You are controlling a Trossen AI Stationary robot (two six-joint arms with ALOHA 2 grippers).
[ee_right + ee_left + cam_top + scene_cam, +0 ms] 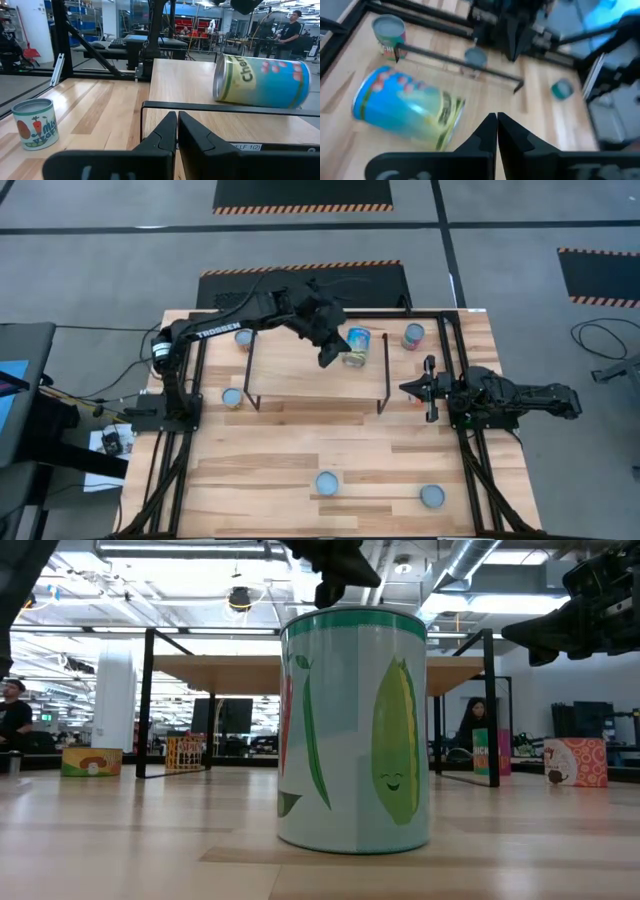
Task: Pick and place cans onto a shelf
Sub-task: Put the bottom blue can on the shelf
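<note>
— How many tins?
— Seven: one blue-and-yellow can [356, 346] on its side on the light wooden shelf [300, 370], upper centre.
— Grippers?
— Left gripper [328, 358] and right gripper [404, 388] both pinched closed, empty.

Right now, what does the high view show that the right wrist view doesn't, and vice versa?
Only the high view: the left arm end to end, its left claw over the shelf beside the blue can; two standing cans on the tabletop well away from the shelf.

Only the right wrist view: lettering on the blue can's label; the vegetable-label can upright on the tabletop; a person in the room beyond.

Both: the shelf, the blue can lying on its side on it, and the right claw, shut, at the shelf's end.
</note>
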